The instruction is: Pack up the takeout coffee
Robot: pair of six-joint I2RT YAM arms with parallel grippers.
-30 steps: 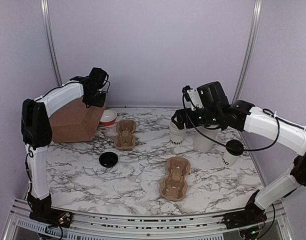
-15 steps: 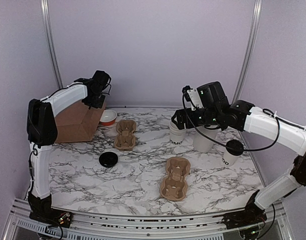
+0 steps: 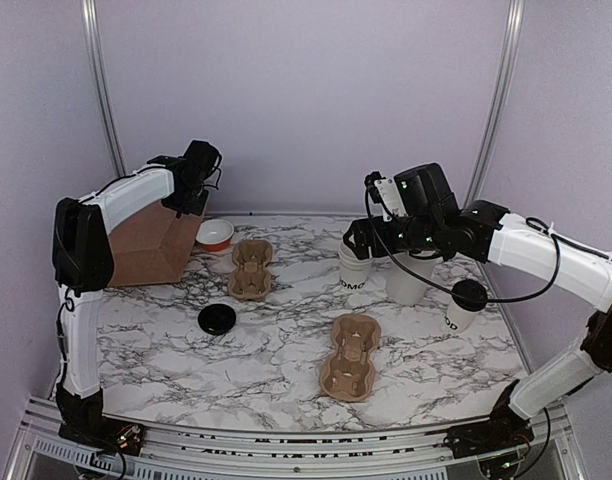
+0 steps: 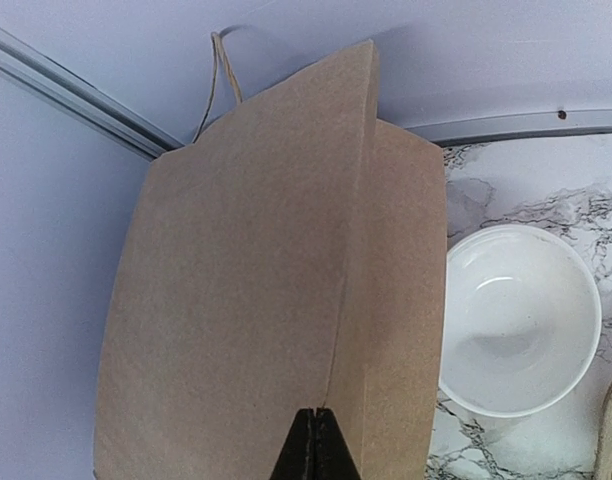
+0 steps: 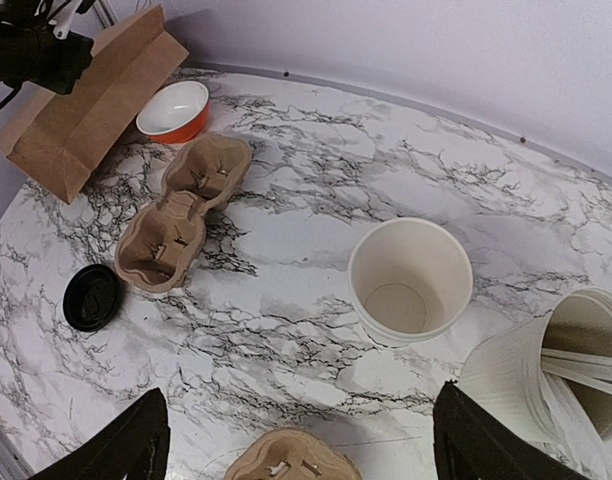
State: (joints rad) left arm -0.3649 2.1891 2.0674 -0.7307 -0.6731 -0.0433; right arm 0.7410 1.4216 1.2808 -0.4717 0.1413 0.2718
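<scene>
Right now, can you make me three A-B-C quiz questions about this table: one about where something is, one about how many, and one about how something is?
1. Where does the loose black lid lie? A) on the bare table B) in a bowl C) on the paper bag
2. How many cardboard cup carriers are there? A) one B) two C) four
3. How is the lettered white cup? A) tipped over B) lidded C) upright, open, empty
Answers: 1 A, it sits alone on the table. 2 B, one at the back, another nearer the front. 3 C, the right wrist view looks into its empty inside.
</scene>
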